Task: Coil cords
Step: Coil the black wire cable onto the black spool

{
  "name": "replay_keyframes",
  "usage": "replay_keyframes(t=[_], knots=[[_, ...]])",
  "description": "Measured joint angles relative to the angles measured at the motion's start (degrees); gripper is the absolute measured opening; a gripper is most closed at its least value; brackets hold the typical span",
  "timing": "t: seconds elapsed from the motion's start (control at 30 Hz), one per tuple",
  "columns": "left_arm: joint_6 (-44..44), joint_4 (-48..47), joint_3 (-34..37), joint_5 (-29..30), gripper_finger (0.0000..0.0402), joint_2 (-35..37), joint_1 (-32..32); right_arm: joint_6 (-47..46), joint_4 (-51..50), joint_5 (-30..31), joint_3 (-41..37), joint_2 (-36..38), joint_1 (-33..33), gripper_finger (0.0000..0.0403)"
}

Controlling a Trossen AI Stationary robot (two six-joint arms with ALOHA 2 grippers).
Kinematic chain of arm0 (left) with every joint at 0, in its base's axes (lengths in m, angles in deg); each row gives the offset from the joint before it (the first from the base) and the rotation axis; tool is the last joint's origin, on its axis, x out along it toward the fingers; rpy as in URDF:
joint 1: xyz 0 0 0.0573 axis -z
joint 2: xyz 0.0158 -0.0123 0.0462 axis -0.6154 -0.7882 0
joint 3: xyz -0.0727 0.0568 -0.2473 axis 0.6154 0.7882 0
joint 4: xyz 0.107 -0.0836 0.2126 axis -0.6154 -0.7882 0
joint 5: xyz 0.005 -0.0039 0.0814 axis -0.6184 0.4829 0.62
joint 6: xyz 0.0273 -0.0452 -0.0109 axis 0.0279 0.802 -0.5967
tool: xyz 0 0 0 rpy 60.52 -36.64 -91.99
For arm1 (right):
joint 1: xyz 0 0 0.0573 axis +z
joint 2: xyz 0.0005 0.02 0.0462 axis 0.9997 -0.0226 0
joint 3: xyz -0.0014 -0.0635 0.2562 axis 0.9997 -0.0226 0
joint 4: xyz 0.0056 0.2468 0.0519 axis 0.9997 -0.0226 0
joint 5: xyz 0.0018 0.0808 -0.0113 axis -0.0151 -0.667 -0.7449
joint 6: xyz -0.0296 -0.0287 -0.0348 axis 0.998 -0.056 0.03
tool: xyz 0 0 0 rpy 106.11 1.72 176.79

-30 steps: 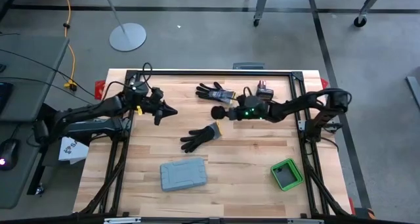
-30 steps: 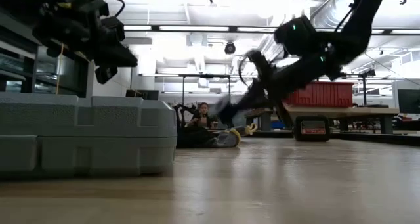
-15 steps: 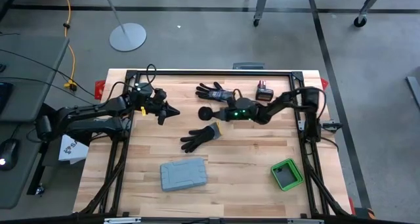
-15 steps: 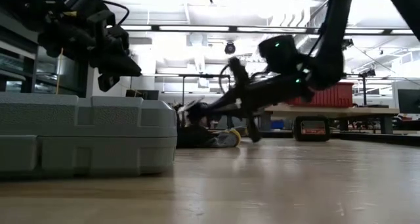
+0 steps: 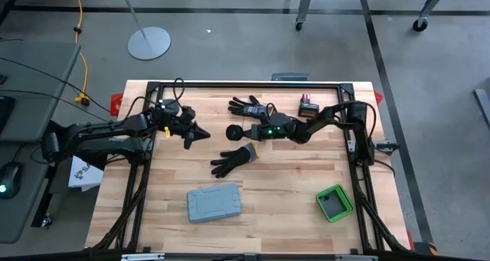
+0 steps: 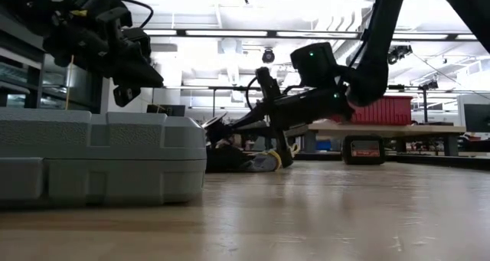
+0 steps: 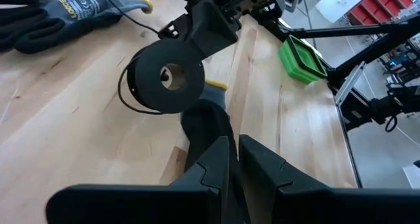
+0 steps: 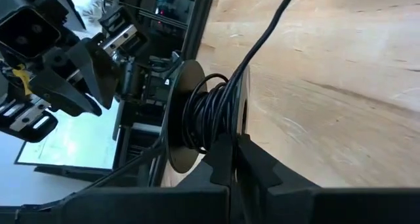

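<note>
Inspector: Thin black cord (image 8: 213,109), wound on a flat black spool (image 5: 235,132), is clamped in the right claw (image 5: 246,132) above the wooden bench (image 5: 291,184).

Clerk: Left claw (image 5: 200,132)?

Inspector: Left of the spool, nearly clenched; its grip is unclear. Winding seems underway; the next turn needs tension.

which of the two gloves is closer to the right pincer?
The glove toward the grey case, just beside the right pincer. The other glove lies farther off, toward the table's far edge.
</note>
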State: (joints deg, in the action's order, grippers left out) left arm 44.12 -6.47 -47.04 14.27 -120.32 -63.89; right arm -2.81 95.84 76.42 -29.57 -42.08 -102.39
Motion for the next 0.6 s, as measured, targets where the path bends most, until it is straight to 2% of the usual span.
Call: replay_keyframes(t=[0.17,0.4,0.6], knots=[[0.4,0.0,0.0,0.0,0.0031,0.0,0.8,-1.4,-3.1,-0.1,0.0,0.5,0.0,0.002],[0.3,-0.2,0.0,0.2,0.0031,0.0,2.0,2.0,-16.6,1.3,0.0,5.5,0.4,0.0094],[-1.1,-0.3,0.0,1.8,0.0031,-0.1,2.4,2.6,-29.5,2.8,-0.1,9.4,0.2,0.0113]])
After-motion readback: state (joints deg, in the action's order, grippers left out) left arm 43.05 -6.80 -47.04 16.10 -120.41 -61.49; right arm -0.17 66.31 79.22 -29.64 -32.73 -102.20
